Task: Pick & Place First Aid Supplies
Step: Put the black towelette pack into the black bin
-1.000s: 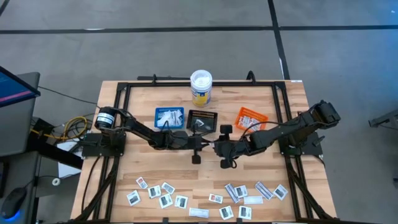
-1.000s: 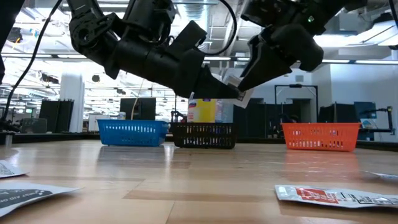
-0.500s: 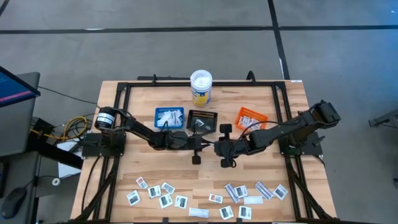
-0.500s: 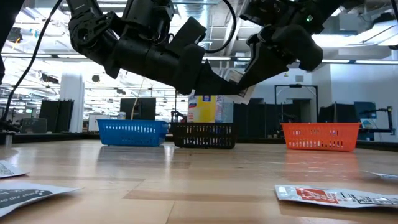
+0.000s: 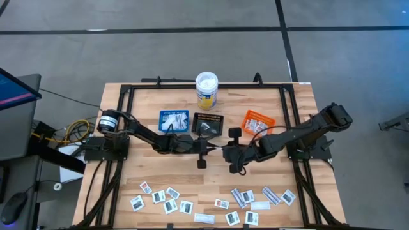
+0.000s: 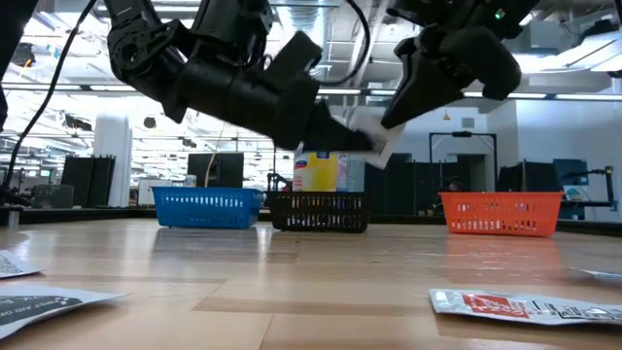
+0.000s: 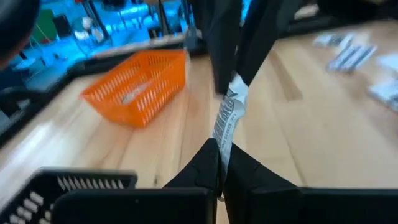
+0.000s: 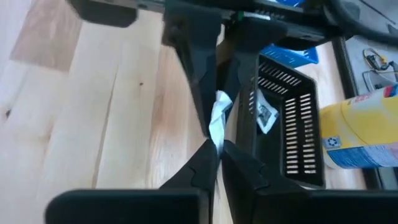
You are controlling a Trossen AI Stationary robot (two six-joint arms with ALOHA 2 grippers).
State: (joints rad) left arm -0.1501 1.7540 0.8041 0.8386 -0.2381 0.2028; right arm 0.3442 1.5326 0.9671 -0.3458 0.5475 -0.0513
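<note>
1. The left gripper and the right gripper meet tip to tip above the middle of the table, in front of the black tray.
2. Both are clenched on the same white packet — in the left wrist view the packet stands edge-on between the left fingers, and its far end runs up between the other arm's dark fingers.
3. The right wrist view shows the mirror of that: the crumpled packet pinched at the right jaws, with the left arm's fingers closed on its far end.
4. In the low view the packet hangs between the two sets of jaws, well clear of the tabletop.
5. Beyond the jaws lie the black tray, with one packet already inside it, the blue tray to one side and the orange tray to the other; the yellow-labelled tub stands behind the black tray.
6. The rest of the first aid supplies lie scattered flat along the table's front edge — well apart from either gripper.
</note>
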